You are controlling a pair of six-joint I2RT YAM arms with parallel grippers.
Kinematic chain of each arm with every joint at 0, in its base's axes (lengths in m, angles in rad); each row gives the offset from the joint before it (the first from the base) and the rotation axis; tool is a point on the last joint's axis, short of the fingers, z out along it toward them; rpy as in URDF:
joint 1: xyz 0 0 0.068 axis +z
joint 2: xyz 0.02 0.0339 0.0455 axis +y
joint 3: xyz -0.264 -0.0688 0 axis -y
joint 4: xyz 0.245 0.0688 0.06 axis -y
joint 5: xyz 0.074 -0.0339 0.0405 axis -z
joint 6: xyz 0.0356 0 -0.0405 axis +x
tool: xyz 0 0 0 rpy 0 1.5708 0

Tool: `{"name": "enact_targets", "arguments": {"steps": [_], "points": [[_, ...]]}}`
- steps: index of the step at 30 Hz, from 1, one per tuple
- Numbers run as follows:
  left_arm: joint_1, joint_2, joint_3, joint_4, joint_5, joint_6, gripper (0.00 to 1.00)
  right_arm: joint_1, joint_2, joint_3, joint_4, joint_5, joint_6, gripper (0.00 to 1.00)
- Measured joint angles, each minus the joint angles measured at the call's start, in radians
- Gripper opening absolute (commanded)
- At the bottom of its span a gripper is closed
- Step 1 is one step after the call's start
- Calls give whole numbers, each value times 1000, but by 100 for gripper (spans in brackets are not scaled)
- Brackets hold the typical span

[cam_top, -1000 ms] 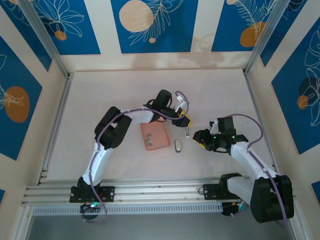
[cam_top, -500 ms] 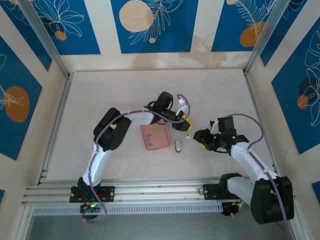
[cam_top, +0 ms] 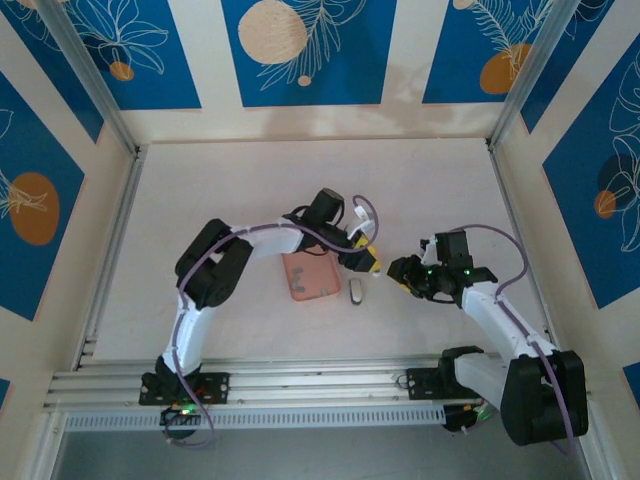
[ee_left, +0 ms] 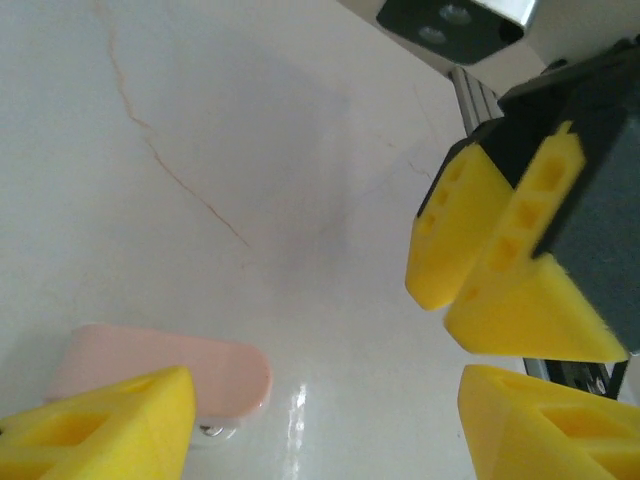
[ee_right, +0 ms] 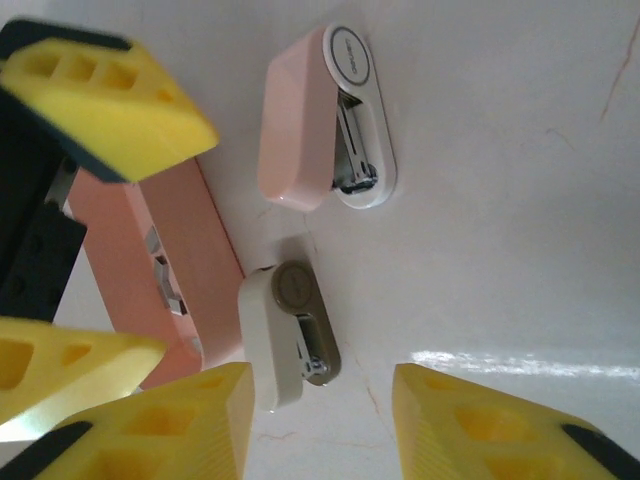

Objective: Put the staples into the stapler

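Note:
The stapler [ee_right: 305,120], pale pink with a silver inner part, lies on its side on the white table; its rounded end [ee_left: 175,372] also shows in the left wrist view. My left gripper [cam_top: 368,262] [ee_left: 325,425] is open just above it, one finger [ee_left: 100,425] beside the pink body and nothing between the jaws. The staples [ee_right: 165,280], small grey bits, lie in the salmon-pink tray [ee_right: 215,270] [cam_top: 310,275]. My right gripper [cam_top: 398,272] [ee_right: 320,425] faces the left one a short way to the right, open and holding nothing.
A second mini stapler [ee_right: 290,335] [cam_top: 357,291], white with a grey-brown side, lies between the tray and my right gripper's fingers. The two grippers' yellow fingers are close together. Aluminium rails run along the near edge and both sides.
My left gripper has moved toward the near edge and the pink stapler. The right arm has hardly moved.

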Motion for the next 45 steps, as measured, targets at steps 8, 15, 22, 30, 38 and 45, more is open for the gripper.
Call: {"name": "enact_targets", "arguments": {"steps": [8,15,22,30,38,45], "points": [[50,-217,-224,212,-172,-68,71,13,209,145,26,34,-22,33],[60,-270,-275,224,-261,-55,72,64,407,244,59,59,-47,24],[60,-270,-319,223,-303,-57,72,119,476,257,69,108,-43,15],[63,-300,-342,208,-359,-77,73,162,448,287,-6,193,-62,32],[79,-406,-416,201,-424,-122,74,196,406,372,-109,260,-105,31],[90,-436,-441,198,-453,-144,74,196,441,376,-103,263,-129,17]]}}
